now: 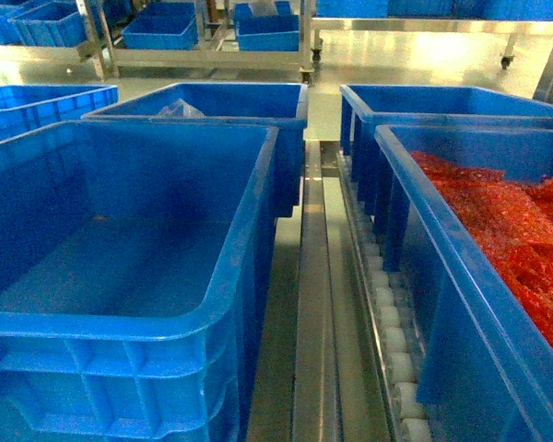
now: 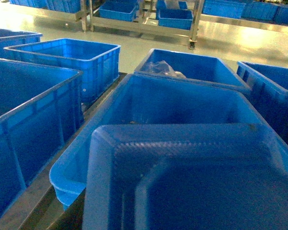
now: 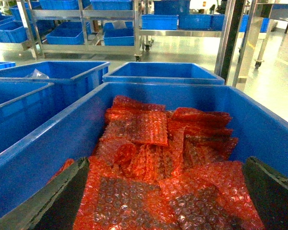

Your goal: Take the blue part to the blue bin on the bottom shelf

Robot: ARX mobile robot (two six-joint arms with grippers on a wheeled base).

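Blue part visible in the left wrist view. Right gripper (image 3: 163,201) hangs over the crate of red packets (image 3: 153,163), jaws spread, presumably searching. Left jaws are closed on the blue part.

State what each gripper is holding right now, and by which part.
Right gripper: nothing; its fingers stand wide apart, empty, over the red bubble-wrap packets in a blue crate. Left gripper: the blue part; by which part of it cannot be told.

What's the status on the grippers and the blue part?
Right gripper open above red bubble-wrap packets in the right crate. Left gripper closed on the blue part, visible in the left wrist view; near left crate looks empty.
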